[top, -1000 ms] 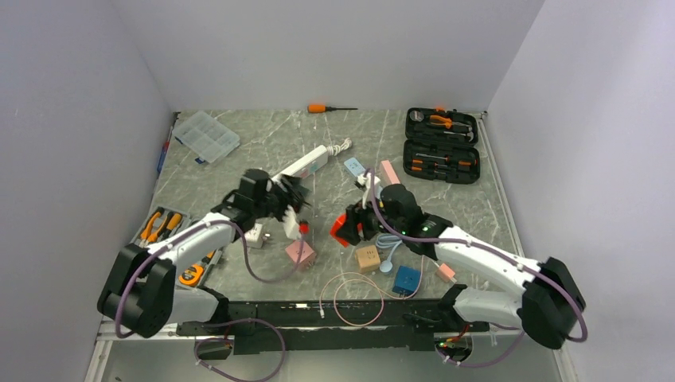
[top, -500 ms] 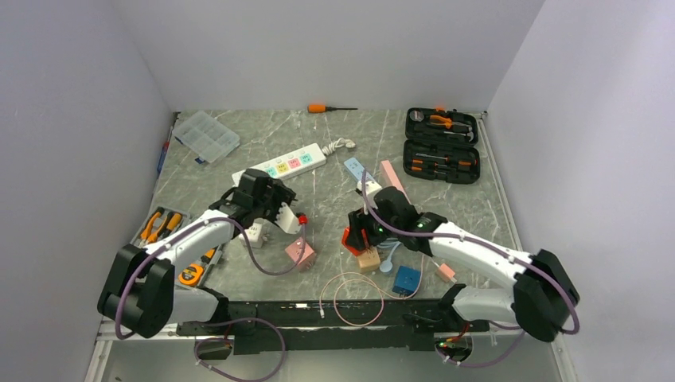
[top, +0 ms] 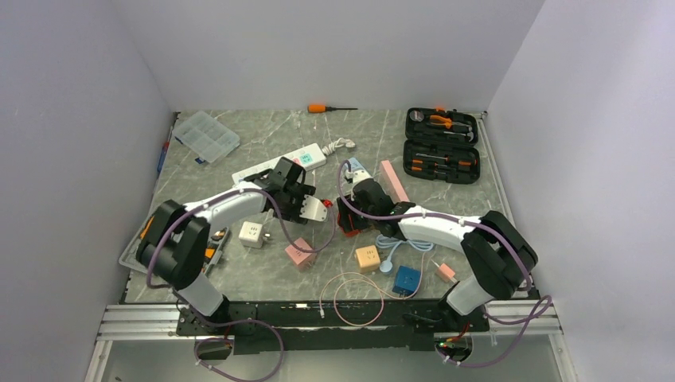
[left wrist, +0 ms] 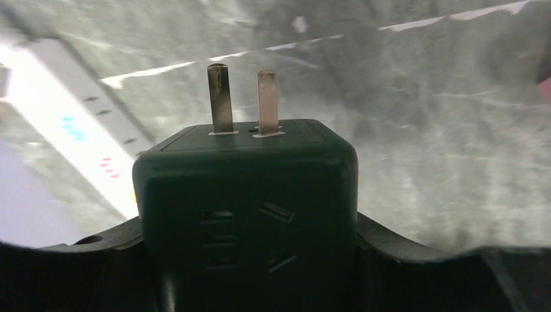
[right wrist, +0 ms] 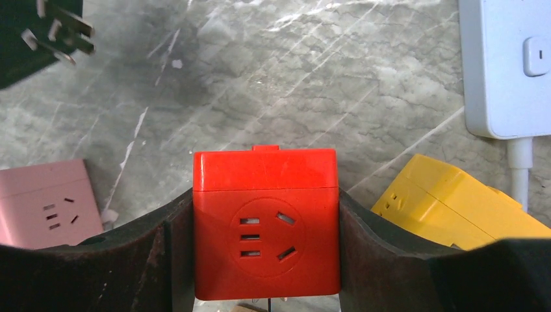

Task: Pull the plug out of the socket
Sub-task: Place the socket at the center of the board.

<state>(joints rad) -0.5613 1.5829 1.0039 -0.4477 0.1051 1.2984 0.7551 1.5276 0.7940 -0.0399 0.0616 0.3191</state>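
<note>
The plug (left wrist: 247, 195) is a dark cube adapter with two metal prongs pointing away from the wrist. My left gripper (left wrist: 247, 234) is shut on it, one finger (left wrist: 97, 260) on each side. The socket (right wrist: 266, 214) is a red cube with its outlet face up, and my right gripper (right wrist: 266, 227) is shut on its sides. In the right wrist view the plug (right wrist: 39, 32) hangs at the top left, its prongs bare and apart from the socket. From above, the left gripper (top: 309, 205) and right gripper (top: 350, 216) sit close together at mid-table.
A pink cube (right wrist: 45, 201) lies left of the socket and a yellow one (right wrist: 455, 201) lies to its right. A white power strip (top: 278, 165) is behind the left gripper. White (top: 251, 232), tan (top: 367, 257) and blue (top: 407, 278) cubes, a coiled cable (top: 354, 298) and a tool case (top: 440, 146) lie around.
My left gripper has come down and turned with the plug. The right gripper has carried the red socket down and slightly back, so both now meet near the centre.
</note>
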